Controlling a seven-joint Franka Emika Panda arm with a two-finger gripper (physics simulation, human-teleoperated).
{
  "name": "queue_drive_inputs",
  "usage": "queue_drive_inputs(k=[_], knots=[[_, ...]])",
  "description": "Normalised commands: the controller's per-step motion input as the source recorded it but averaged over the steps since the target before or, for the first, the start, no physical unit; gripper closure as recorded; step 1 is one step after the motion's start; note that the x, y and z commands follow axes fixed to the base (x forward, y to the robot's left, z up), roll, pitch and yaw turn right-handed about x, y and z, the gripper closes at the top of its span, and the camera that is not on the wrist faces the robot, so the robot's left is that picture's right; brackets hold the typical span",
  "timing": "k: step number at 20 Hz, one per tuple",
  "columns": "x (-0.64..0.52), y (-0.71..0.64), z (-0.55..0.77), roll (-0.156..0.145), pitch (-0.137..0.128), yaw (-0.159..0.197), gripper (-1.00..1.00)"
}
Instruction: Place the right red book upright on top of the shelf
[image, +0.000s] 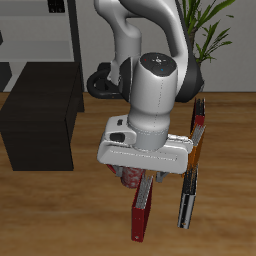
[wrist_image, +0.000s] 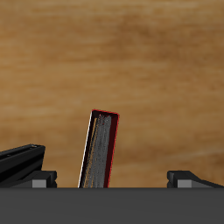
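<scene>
Solid-red hardcover book (image: 141, 213) standing between open tool (image: 146, 176) fingers, ungripped. Lift and placement on matte-black boxy shelf (image: 40, 125), frame left, still pending.

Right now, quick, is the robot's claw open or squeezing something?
Gripper: open, holding nothing; the right red book stands between its fingers, which sit wide apart and do not touch it.

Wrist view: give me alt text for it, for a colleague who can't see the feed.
A red book stands on edge between the two fingertips of the gripper, its pale page edge facing the camera. The jaws are spread wider than the book and neither visibly touches it. Bare wooden tabletop fills the background.
</scene>
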Motion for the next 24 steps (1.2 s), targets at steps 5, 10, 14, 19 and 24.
queue_drive_inputs(k=[5,10,14,19,24], knots=[[0.06,-0.11,-0.26,-0.007,0.035,-0.021,-1.00],[0.02,0.03,-0.23,0.008,0.026,-0.001,-1.00],[0.06,0.06,-0.24,0.012,0.033,-0.012,1.00],[0.05,0.02,-0.17,0.005,0.028,-0.016,1.00],[0.03,-0.09,-0.10,-0.001,0.016,-0.024,1.00]])
